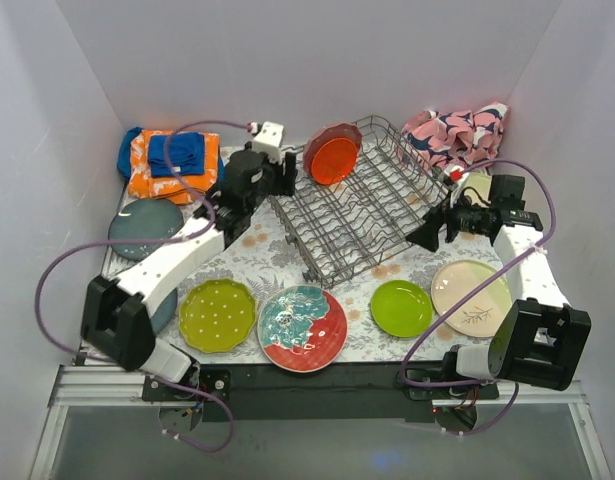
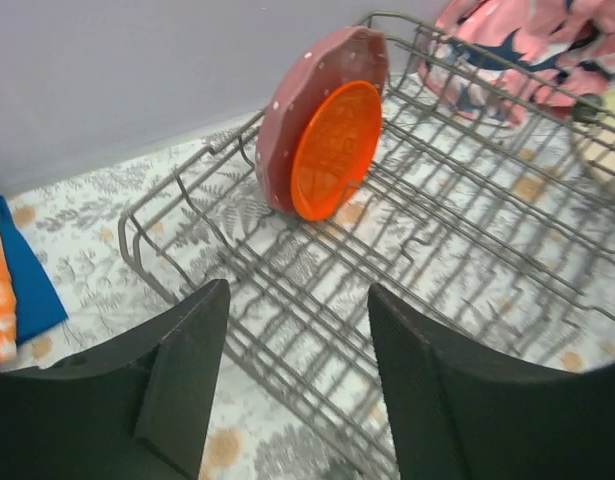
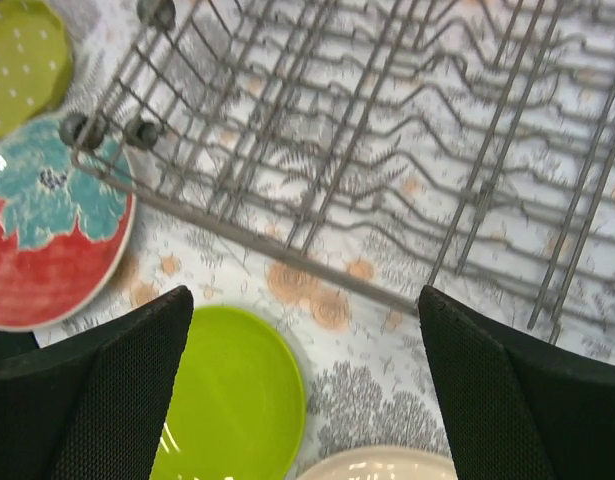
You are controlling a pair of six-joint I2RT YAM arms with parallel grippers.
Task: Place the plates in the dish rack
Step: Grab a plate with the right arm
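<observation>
We see the grey wire dish rack (image 1: 362, 200), a broad rectangular grid of upright tines, on the fern-printed counter (image 1: 387, 270). At its 11 o'clock corner a pink dotted plate (image 2: 317, 70) stands on edge, with a glossy orange plate (image 2: 332, 150) just in front. A round floral plate (image 1: 303, 327) and a lime plate (image 1: 401, 307) lie flat toward 6 o'clock. The left tool (image 2: 297, 290) gapes empty at the rack's 9 o'clock rim. The right tool (image 3: 305, 295) is spread wide and empty at its 4 o'clock edge.

The dish rack (image 1: 377, 210) is grey, with an orange plate (image 1: 334, 162), a pink dotted plate (image 2: 297, 110), a lime plate (image 1: 401, 308)
</observation>
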